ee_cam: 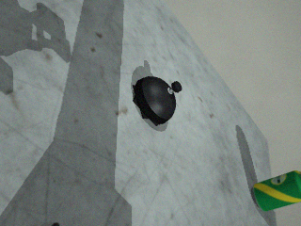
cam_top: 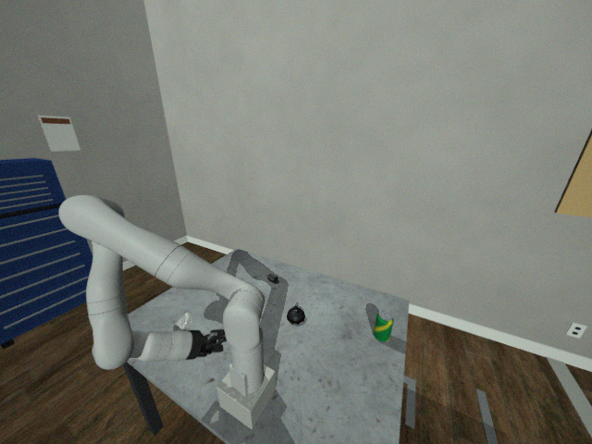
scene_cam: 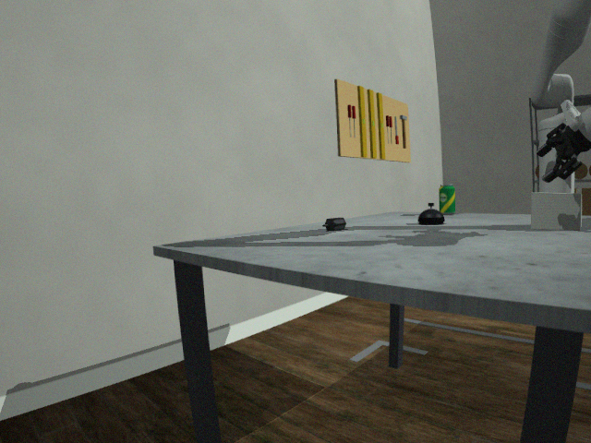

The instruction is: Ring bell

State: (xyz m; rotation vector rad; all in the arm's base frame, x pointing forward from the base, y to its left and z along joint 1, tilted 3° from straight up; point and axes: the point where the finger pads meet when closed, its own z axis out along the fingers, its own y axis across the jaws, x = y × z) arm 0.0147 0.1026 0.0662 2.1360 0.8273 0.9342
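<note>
I have the gripper spread to its full width with nothing in it, hanging above the table close beside the arm's own pedestal, well apart from the target. The black desk bell sits upright on the grey table top, near the middle toward the wall; from the wrist view I see its dome and the small round button standing proud on a short stem. A green and yellow can stands well apart to one side of it, and a small dark object lies nearer the wall.

I judge the bell to be a rigid metal shell, light enough to skate on the smooth top if I push it off-axis. There is nothing to grasp here: the contact point is the button's crown, pressed straight down along the stem. Wide-open fingers could straddle that small knob and miss, so I would rather meet it with one fingertip or closed tips
</note>
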